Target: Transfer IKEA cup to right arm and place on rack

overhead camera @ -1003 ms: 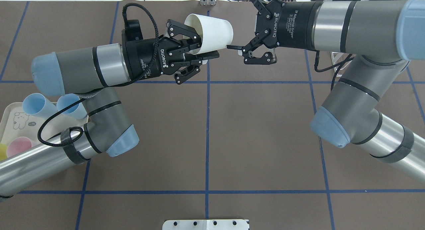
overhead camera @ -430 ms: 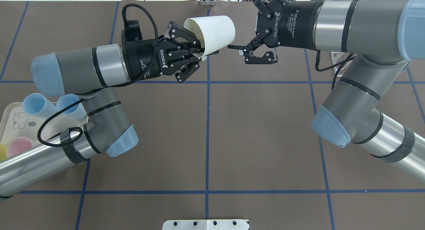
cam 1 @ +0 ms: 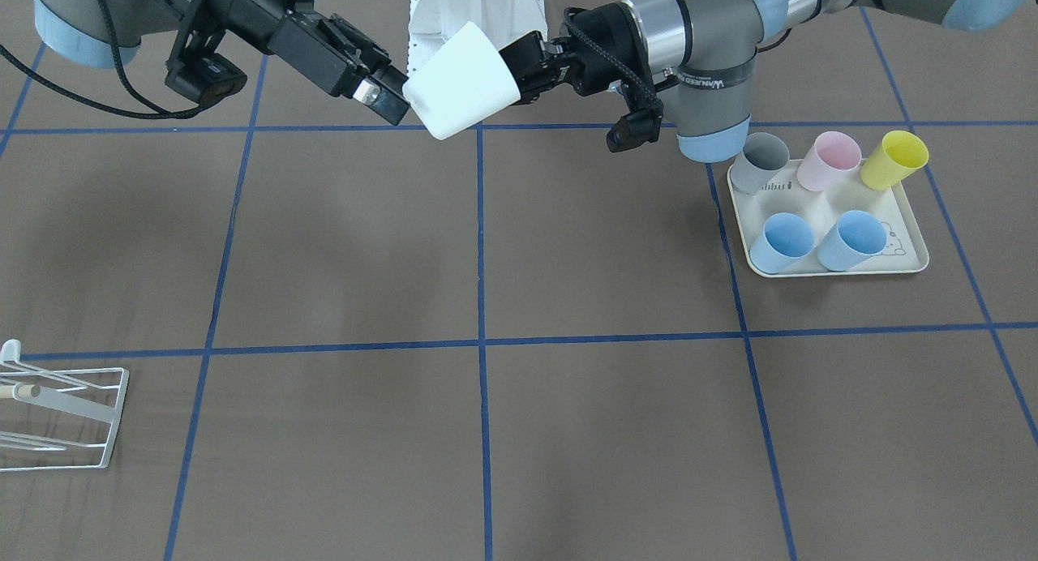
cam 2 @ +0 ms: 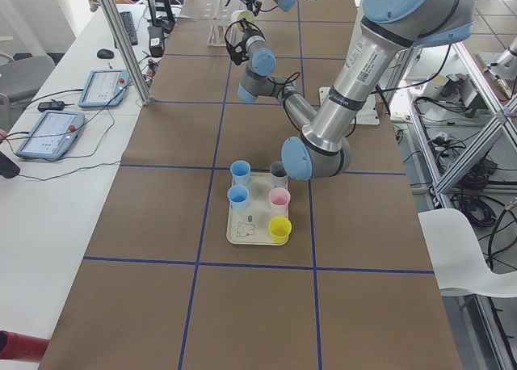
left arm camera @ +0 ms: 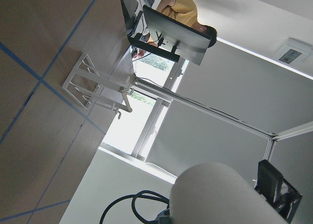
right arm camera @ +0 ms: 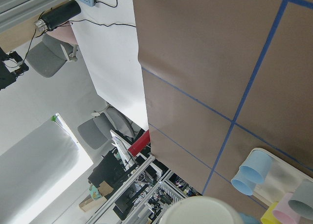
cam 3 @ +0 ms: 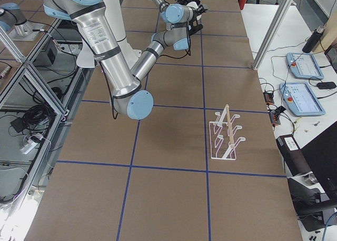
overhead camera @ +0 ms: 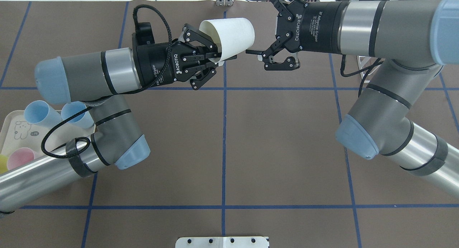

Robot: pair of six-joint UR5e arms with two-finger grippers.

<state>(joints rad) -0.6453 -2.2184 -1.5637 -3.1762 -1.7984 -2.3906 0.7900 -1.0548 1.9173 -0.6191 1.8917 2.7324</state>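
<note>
The white IKEA cup point(overhead camera: 231, 34) lies on its side in the air above the table's far middle, also in the front view as the cup point(cam 1: 462, 79). My left gripper point(overhead camera: 219, 54) is shut on its rim, one finger inside the mouth and one outside. My right gripper point(overhead camera: 253, 24) is open, its fingers point(overhead camera: 255, 51) straddling the cup's base end; whether they touch it I cannot tell. In the front view a right fingertip point(cam 1: 383, 100) sits just beside the cup's base. The white wire rack point(cam 1: 63, 415) stands on the table on my right side, far from both grippers, also rack point(cam 3: 226, 137).
A cream tray point(cam 1: 835, 266) on my left side holds several cups: grey, pink, yellow and two blue point(cam 1: 780, 241). A white mount plate point(overhead camera: 222, 242) sits at the near table edge. Blue tape lines grid the brown table. A white desk with tablets point(cam 3: 300, 67) runs along the table's far side.
The left gripper has closed on the cup's rim. The right gripper has stayed open and almost still.
</note>
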